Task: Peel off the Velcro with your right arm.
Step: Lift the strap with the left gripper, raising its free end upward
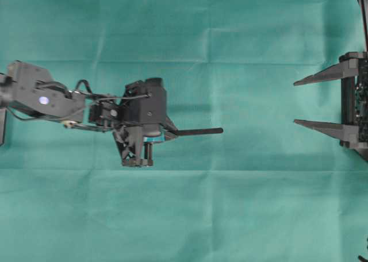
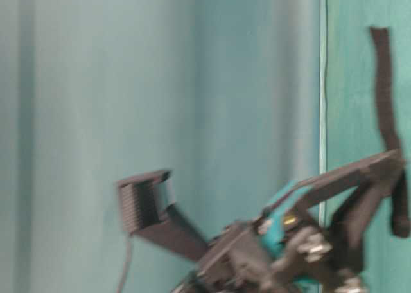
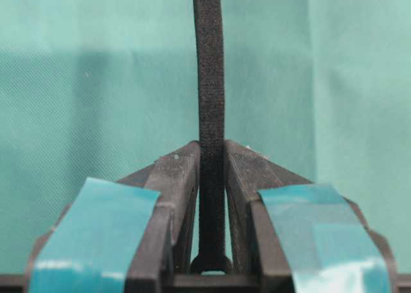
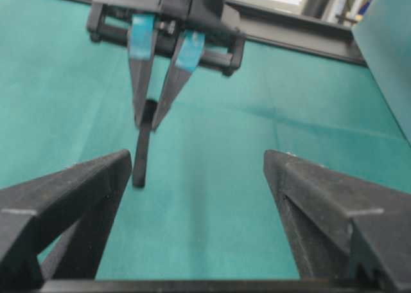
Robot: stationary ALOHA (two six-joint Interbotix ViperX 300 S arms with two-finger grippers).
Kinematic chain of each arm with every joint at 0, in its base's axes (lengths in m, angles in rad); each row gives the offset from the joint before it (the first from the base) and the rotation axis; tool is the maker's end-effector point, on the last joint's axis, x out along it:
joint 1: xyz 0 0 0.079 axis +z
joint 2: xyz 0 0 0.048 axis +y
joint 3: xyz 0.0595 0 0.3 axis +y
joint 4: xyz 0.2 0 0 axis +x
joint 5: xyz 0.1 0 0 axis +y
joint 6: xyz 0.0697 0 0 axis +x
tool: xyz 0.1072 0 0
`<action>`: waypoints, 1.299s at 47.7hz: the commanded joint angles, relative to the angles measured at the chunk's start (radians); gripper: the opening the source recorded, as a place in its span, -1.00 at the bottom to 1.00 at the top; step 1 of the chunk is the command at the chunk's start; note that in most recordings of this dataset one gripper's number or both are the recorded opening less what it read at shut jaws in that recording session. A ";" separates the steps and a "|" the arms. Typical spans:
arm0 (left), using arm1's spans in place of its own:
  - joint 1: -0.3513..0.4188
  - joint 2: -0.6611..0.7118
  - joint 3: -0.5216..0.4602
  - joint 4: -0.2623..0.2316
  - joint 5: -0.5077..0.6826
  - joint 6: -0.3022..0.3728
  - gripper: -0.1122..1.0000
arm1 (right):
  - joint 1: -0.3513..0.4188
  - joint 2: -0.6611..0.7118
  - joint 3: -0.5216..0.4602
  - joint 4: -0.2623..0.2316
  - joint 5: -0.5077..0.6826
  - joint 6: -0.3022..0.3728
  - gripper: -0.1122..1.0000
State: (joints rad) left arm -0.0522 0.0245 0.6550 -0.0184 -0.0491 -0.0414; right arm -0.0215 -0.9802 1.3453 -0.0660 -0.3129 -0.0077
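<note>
The Velcro (image 1: 198, 131) is a thin black strap that sticks out to the right from my left gripper (image 1: 172, 131), above the green cloth. The left gripper, with teal tape on its fingers, is shut on the strap's thicker end. In the left wrist view the Velcro (image 3: 210, 81) runs straight up from between the closed jaws (image 3: 210, 153). My right gripper (image 1: 295, 103), all black, is open and empty at the far right, well apart from the strap's free end. In the right wrist view the Velcro (image 4: 142, 153) hangs ahead, left of centre, beyond my open right gripper (image 4: 198, 161).
A green cloth (image 1: 230, 216) covers the table. A black frame rail (image 4: 302, 39) runs along the far edge behind the left arm (image 1: 40, 98). The table-level view is blurred; it shows the strap (image 2: 384, 87) standing up from the left gripper.
</note>
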 commanded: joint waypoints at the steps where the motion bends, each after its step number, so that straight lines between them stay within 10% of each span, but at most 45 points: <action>1: -0.002 -0.078 0.002 -0.002 -0.005 0.000 -0.62 | -0.002 0.014 -0.040 -0.015 -0.009 0.000 0.47; 25: -0.002 -0.262 0.035 -0.012 -0.012 -0.026 -0.62 | -0.020 0.196 -0.202 -0.054 -0.005 -0.084 0.43; 62: 0.058 -0.339 0.158 -0.012 -0.252 -0.554 -0.62 | -0.083 0.569 -0.341 -0.052 -0.258 -0.339 0.42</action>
State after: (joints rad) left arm 0.0031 -0.2945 0.8161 -0.0291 -0.2761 -0.5768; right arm -0.0905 -0.4188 1.0278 -0.1181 -0.5354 -0.3436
